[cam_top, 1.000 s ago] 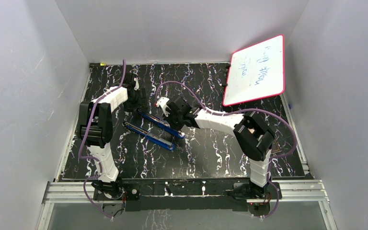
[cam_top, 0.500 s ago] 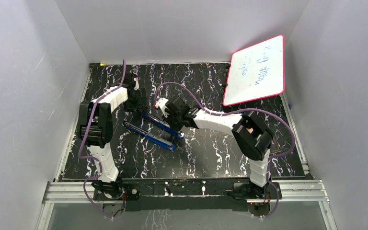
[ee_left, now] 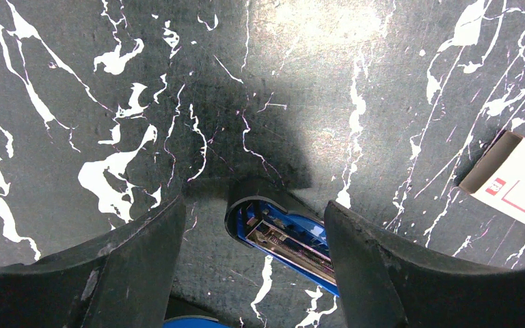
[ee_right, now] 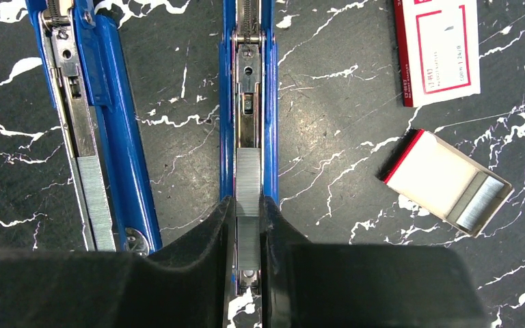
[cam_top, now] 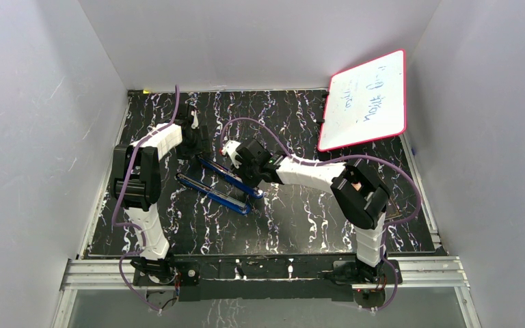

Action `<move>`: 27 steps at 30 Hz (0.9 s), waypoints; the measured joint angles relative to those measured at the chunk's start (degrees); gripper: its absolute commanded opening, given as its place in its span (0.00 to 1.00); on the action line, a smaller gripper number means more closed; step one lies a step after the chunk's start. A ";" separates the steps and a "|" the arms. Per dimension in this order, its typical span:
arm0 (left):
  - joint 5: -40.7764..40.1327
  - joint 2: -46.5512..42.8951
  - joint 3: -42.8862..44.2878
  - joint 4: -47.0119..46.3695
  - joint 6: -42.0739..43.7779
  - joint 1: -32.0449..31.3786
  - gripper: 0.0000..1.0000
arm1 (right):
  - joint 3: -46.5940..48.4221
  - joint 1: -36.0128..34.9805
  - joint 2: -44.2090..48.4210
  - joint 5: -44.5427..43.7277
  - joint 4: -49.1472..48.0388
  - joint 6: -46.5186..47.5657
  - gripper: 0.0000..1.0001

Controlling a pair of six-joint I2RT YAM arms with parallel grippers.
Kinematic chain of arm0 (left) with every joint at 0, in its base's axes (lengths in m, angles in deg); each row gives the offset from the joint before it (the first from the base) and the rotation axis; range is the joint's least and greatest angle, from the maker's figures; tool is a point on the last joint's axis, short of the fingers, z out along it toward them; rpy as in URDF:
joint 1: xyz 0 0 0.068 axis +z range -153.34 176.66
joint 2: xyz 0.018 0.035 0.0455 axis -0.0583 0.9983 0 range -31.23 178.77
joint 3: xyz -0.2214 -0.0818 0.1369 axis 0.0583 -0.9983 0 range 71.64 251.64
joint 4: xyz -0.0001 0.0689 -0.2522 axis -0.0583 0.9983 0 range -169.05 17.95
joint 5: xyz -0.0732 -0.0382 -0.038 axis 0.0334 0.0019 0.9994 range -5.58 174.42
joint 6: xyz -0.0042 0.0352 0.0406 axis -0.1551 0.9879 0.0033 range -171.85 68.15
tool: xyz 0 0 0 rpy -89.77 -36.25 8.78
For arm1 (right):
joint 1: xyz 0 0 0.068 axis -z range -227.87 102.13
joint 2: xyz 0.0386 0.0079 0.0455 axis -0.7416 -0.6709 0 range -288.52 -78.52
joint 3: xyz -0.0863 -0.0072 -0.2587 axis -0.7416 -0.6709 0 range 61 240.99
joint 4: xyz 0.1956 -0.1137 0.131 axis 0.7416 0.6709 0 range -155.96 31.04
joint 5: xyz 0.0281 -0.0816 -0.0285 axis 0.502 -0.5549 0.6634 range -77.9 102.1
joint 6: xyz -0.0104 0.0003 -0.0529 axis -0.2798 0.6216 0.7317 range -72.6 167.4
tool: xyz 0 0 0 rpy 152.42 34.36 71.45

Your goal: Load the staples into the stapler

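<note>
In the lower centre of the right wrist view, the right jaws stand almost closed, pinching a ribbed, silvery strip of staples (ee_right: 248,184). The strip lies in the steel channel of the glossy blue stapler (ee_right: 268,102). The left jaws gape wide, holding nothing, astride the stapler's rounded end. At upper right, on the white-veined black table (ee_right: 342,123), a red-and-white card box (ee_right: 437,48) carries print too small to read.

Staples (ee_right: 248,179) in the channel of one stapler (ee_right: 268,102), second stapler (ee_right: 119,130) left of it, tray (ee_right: 429,171) right.
</note>
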 measured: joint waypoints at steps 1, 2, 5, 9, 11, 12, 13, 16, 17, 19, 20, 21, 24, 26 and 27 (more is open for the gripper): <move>0.00 0.00 0.00 0.00 0.00 0.00 0.72 | -0.39 0.00 0.11 0.04 -0.57 -0.15 0.27; 0.00 0.00 0.00 0.00 0.00 0.00 0.72 | -0.72 0.00 0.26 0.07 -1.03 -0.22 0.30; 0.00 0.00 0.00 0.00 0.02 0.00 0.72 | -2.08 0.00 1.18 0.26 -2.47 -0.52 0.38; 0.00 0.00 0.00 0.00 0.02 0.00 0.72 | -3.45 0.00 2.62 0.28 -4.24 -1.27 0.47; 0.00 0.00 0.00 0.00 0.02 0.00 0.72 | -4.35 0.00 3.82 0.20 -5.33 -1.68 0.47; 0.00 0.00 0.00 0.00 0.02 0.00 0.72 | -4.90 0.02 4.57 0.15 -5.97 -1.81 0.47; 0.00 0.00 0.00 0.00 0.02 0.00 0.72 | -5.29 0.04 5.16 0.07 -6.38 -1.97 0.47; 0.00 0.00 0.00 0.00 0.02 0.00 0.72 | -6.80 0.24 7.10 -0.35 -8.50 -2.95 0.40; 0.00 0.00 0.00 0.00 0.02 0.00 0.72 | -7.13 0.42 7.52 -0.48 -8.98 -3.28 0.39; 0.00 0.00 0.00 0.00 0.02 0.00 0.72 | -7.58 1.03 7.89 -0.59 -9.66 -3.74 0.38; -0.02 0.00 0.00 0.00 0.04 0.00 0.72 | -7.61 1.36 7.89 -0.68 -9.55 -3.93 0.38; -0.02 0.00 0.00 0.00 0.02 0.00 0.72 | -7.63 1.62 7.87 -0.66 -9.42 -3.96 0.38; -0.02 0.00 0.00 0.00 0.11 0.00 0.72 | -7.63 2.25 7.85 -0.50 -9.03 -3.96 0.40; -0.02 0.00 0.00 0.00 0.15 0.00 0.72 | -7.63 2.34 7.72 -0.22 -8.59 -3.96 0.40; -0.02 0.00 0.00 0.00 0.15 0.00 0.72 | -7.63 2.32 7.58 0.04 -8.28 -3.96 0.40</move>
